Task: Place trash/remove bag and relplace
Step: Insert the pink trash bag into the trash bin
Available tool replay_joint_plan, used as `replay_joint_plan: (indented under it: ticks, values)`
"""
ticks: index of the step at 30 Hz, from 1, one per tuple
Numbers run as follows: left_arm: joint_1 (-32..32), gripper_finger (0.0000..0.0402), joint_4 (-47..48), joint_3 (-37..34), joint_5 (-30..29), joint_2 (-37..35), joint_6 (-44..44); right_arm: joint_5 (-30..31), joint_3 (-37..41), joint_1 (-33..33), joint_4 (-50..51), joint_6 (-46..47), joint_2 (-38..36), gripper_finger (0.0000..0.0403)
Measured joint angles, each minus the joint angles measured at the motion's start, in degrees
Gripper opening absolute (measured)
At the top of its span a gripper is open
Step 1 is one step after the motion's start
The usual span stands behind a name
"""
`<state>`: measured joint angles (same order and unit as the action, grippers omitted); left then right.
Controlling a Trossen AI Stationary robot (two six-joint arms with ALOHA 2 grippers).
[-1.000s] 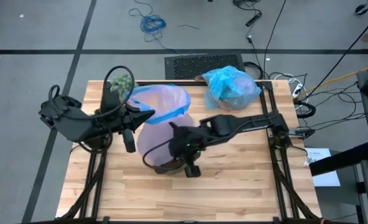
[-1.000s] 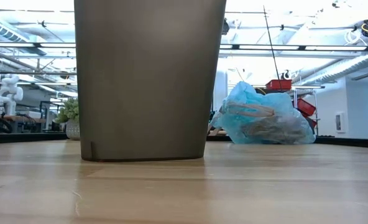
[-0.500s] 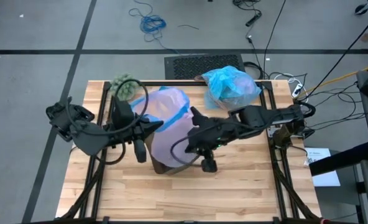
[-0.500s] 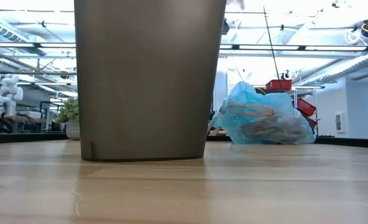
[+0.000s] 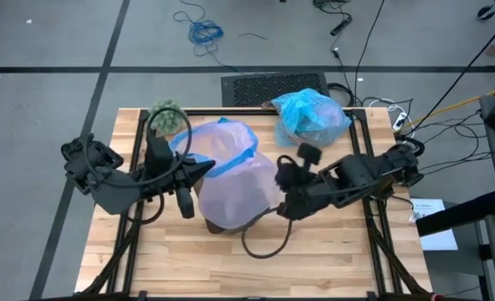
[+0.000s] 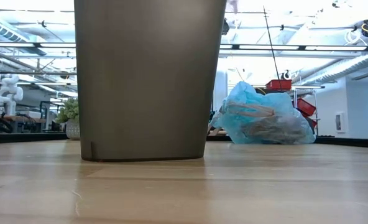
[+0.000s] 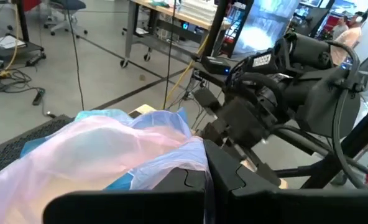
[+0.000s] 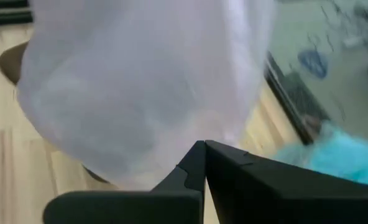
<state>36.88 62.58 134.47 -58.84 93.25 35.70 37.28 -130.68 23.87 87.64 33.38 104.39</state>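
Observation:
The brown bin (image 5: 231, 221) stands mid-table, its base (image 6: 143, 155) on the wood. A translucent pink bag with a blue rim (image 5: 231, 167) is draped over it. My left gripper (image 5: 204, 169) is shut on this bag at its left, my right gripper (image 5: 283, 177) shut on it at its right. The light-blue bag (image 5: 310, 117) lies bunched at the table's far right. Brownish trash (image 6: 258, 117) shows through its film. My left gripper pinches the pink bag's blue-rimmed edge (image 7: 187, 163) between its two fingers, coming nearly level from the table's left. The film is held up above the bin. My right gripper pinches the pink bag's film (image 8: 193, 134) on its right side, slanting down from the right. The film billows beyond the fingers over the bin (image 8: 10, 62).
A potted green plant (image 5: 165, 115) sits at the far left corner. A black mat (image 5: 273, 86) lies behind the table's far edge. Black frame rails (image 5: 364, 150) run along the table's sides. Bare wood (image 5: 256, 267) lies in front of the bin.
My right gripper has gone toward the table's right edge and up, and its wrist has turned. It stays shut on the pink bag, whose right side has been drawn out wider over the bin. My left gripper has shifted a little toward the bin.

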Motion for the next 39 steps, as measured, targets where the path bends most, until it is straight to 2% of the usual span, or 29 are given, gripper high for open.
replay_joint_plan:
  ticks: [2, 4, 8, 14, 21, 28, 33, 36, 39]
  values:
    - [0.0, 0.0, -0.03, 0.0, -0.22, -0.02, 0.02, -0.72, -0.1, -0.6, 0.45, 2.78, 0.67, 0.0]
    - [0.0, 0.0, -0.01, 0.0, -0.27, -0.02, 0.0, -2.49, -0.09, -0.72, -3.08, 1.22, 2.19, 0.0]
    - [0.0, 0.0, -0.06, 0.0, -0.43, -0.02, 0.02, -10.19, -0.05, -1.16, -12.11, -3.58, 4.5, 0.0]
    - [0.83, 0.0, -0.08, 0.0, -2.12, -0.02, 0.03, -15.29, 0.07, -3.64, -13.31, -6.45, 10.21, 0.0]
    - [1.53, 0.0, -0.02, 0.0, -2.83, -0.02, 0.04, -26.44, -0.07, -7.0, -21.52, -12.49, 15.73, 0.0]
    - [2.3, 0.0, -0.06, 0.0, -3.47, -0.02, 0.04, -37.11, -0.06, -10.07, -23.23, -13.33, 19.86, 0.0]
    - [2.67, 0.0, -0.06, 0.04, -3.77, 0.0, 0.41, -41.62, -0.04, -12.06, -22.14, -12.03, 21.87, 0.0]
    - [2.9, 0.0, 0.12, 0.04, -3.75, 0.02, 1.46, -42.15, 0.01, -12.58, -21.47, -12.02, 22.31, 0.0]
    - [3.48, 0.0, 0.37, 0.04, -3.78, 0.02, 1.58, -42.07, 0.01, -12.01, -21.15, -12.36, 19.68, 0.0]
